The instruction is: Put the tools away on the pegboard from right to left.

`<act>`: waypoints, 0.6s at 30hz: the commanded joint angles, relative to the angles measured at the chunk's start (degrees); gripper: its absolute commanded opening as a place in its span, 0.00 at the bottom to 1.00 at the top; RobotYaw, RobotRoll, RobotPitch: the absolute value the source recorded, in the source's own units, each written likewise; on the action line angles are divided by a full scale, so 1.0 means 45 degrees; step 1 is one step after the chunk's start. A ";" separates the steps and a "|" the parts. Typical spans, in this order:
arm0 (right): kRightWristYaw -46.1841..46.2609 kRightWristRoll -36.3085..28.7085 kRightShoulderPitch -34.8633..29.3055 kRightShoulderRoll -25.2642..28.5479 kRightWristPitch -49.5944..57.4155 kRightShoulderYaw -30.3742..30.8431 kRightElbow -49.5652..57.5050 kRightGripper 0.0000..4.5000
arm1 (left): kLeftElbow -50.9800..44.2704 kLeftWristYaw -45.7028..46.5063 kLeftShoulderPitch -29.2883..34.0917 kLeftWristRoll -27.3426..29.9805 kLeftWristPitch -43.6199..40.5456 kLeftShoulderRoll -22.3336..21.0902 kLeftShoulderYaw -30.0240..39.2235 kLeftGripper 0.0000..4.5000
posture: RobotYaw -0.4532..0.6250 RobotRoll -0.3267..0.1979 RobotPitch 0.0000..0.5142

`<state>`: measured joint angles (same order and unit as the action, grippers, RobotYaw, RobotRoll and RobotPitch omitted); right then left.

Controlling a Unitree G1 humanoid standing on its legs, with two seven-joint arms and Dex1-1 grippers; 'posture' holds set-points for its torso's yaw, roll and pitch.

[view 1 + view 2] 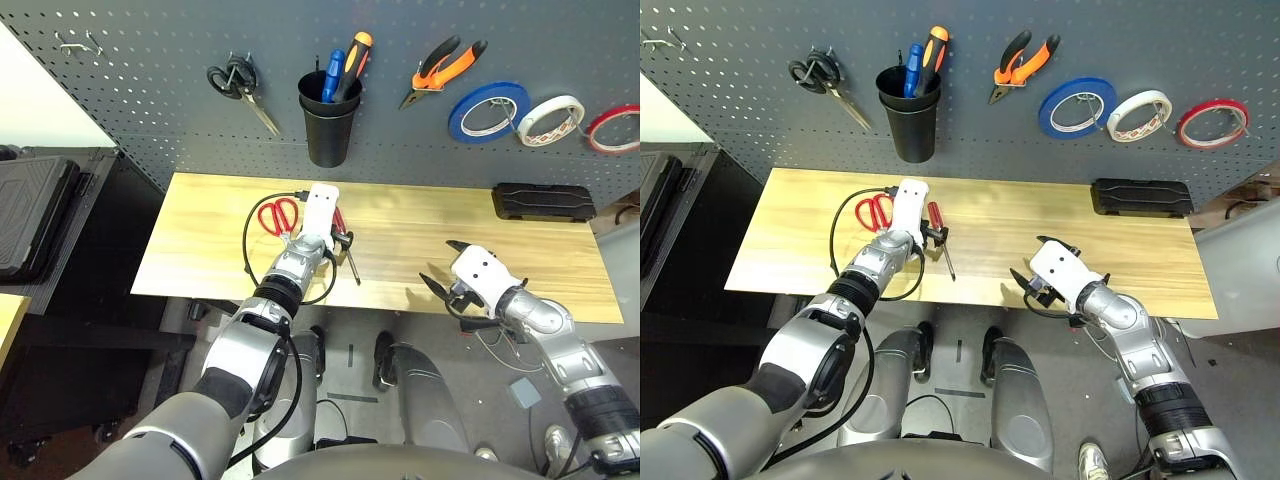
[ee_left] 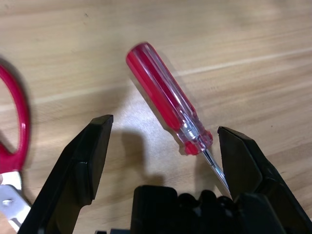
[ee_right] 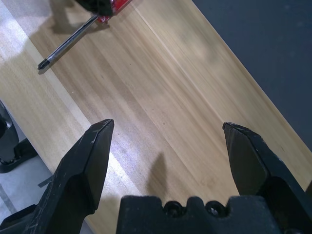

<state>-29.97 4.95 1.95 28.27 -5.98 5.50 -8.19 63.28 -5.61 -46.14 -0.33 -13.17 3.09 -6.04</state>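
Pegboard on the far wall already carries the red tape ring at far right and the orange-and-black pliers left of the blue and white rolls. Two tools left on the wooden table: the slim red-handled screwdriver and the red-handled scissors. By the right-to-left order the screwdriver looks like the next one due, probably for the black cup, which already holds two drivers. Left gripper sits low over the table with jaws wide and empty, straddling the screwdriver: the handle's collar and the start of the shaft lie between the fingers, closer to one finger than the other. Screwdriver's long axis runs near-to-far with a slight slant, handle toward the pegboard, tip toward the near edge; it lies roughly along the gripper's pointing line, so a close would pinch across the thin neck rather than the fat handle. Scissors lie just left of the left gripper, flat, not touched. Right gripper hangs near the near edge, well to the right of the screwdriver, jaws wide, nothing in them. Left arm is plainly the nearer one for this pick.
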 commanded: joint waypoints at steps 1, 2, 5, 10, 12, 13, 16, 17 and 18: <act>0.0002 -0.0077 -0.0450 0.0043 0.0273 -0.0098 0.0399 1.00 | 0.0962 0.0194 -0.0238 -0.0195 0.0369 0.0292 0.0202 1.00 | 0.51 0.62 0.49; -0.0032 -0.0108 -0.0548 0.0064 0.0267 -0.0095 0.0541 1.00 | 0.1154 0.0248 -0.0303 -0.0212 0.0453 0.0335 0.0255 1.00 | 0.51 0.62 0.49; -0.0088 -0.0129 -0.0737 0.0139 0.0186 -0.0102 0.0809 1.00 | 0.1605 0.0352 -0.0457 -0.0195 0.0555 0.0440 0.0439 1.00 | 0.50 0.62 0.49; -0.0025 -0.0119 -0.0850 0.0135 0.0152 -0.0129 0.0970 1.00 | 0.2057 0.0522 -0.0462 -0.0182 0.0636 0.0519 0.0745 1.00 | 0.49 0.62 0.46; -0.0022 -0.0142 -0.0920 0.0121 0.0056 -0.0128 0.1100 1.00 | 0.2147 0.0571 -0.0373 -0.0210 0.0750 0.0560 0.0806 0.85 | 0.48 0.62 0.44; -0.0037 -0.0166 -0.0927 0.0117 -0.0004 -0.0129 0.1161 1.00 | 0.2172 0.0639 -0.0330 -0.0197 0.0776 0.0584 0.0866 0.78 | 0.48 0.62 0.44; -0.0086 -0.0253 -0.0853 0.0143 -0.0009 -0.0194 0.1254 1.00 | 0.2243 0.0774 -0.0242 -0.0271 0.0834 0.0640 0.0916 0.51 | 0.49 0.62 0.43; -0.0090 -0.0278 -0.0821 0.0159 -0.0025 -0.0217 0.1234 1.00 | 0.2258 0.0806 -0.0229 -0.0281 0.0855 0.0652 0.0935 0.42 | 0.49 0.62 0.43; -0.0089 -0.0295 -0.0796 0.0174 -0.0055 -0.0232 0.1198 1.00 | 0.2267 0.0840 -0.0216 -0.0269 0.0873 0.0666 0.0971 0.36 | 0.49 0.62 0.42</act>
<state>-29.95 4.14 -0.86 28.52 -5.76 5.35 -3.16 71.80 -2.19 -48.46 -0.70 -9.34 5.45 -2.03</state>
